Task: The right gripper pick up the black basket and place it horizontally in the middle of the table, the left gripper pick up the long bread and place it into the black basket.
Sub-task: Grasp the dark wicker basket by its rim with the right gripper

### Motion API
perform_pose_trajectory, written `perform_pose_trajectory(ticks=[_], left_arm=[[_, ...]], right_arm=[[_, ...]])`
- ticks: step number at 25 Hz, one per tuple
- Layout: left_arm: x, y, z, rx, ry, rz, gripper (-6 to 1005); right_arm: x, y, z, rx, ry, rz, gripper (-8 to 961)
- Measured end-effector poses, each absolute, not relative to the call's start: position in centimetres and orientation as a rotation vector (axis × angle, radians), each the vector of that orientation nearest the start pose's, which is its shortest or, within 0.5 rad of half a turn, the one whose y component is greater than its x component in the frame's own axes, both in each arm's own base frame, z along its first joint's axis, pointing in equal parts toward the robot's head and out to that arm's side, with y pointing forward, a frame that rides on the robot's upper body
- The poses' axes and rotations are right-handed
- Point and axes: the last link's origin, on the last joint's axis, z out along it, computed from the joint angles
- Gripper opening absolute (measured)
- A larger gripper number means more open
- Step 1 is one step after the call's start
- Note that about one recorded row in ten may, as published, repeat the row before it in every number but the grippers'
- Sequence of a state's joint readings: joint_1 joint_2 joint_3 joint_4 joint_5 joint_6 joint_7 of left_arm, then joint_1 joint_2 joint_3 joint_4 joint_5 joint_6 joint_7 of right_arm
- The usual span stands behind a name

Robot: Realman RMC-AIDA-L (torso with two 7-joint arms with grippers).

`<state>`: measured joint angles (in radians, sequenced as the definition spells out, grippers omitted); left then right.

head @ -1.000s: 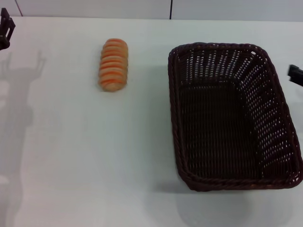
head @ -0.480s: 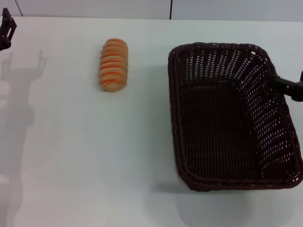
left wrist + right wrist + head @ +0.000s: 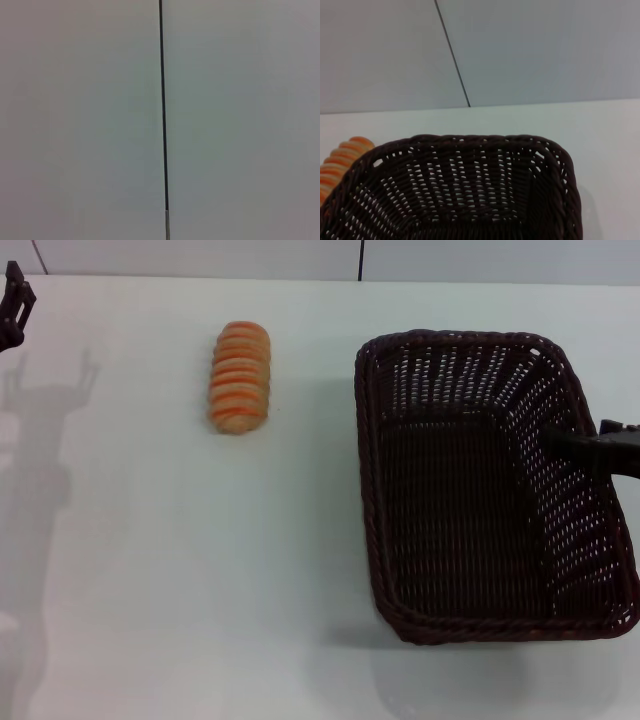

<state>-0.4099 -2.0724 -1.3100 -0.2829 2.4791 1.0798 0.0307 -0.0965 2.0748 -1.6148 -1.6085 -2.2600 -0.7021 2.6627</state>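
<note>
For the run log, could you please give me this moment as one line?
right gripper: over black basket right rim, reaching in | left gripper: parked far left | long bread: on table, untouched

The right claw (image 3: 556,439) has advanced from the table's right edge toward the left. A second ago only its tip showed beside the basket (image 3: 470,540), outside the right rim. It now reaches across that rim, its tip over the sloping right inner wall.
</note>
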Motion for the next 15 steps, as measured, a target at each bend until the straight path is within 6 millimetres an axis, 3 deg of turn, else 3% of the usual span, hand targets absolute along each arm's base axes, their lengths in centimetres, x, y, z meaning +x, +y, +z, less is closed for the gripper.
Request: perform_pose_trajectory(ticks=[8,15], left_arm=[[-33.65,35.13,3.01,-1.353,-0.499,-0.612,860],[-33.54,35.26,3.04,-1.354,-0.497,-0.614,861]], right_arm=[[26.14,30.76,0.87,-2.016,1.184,0.320,817],[26.08,30.78,0.83,-2.035,1.146,0.336,653]])
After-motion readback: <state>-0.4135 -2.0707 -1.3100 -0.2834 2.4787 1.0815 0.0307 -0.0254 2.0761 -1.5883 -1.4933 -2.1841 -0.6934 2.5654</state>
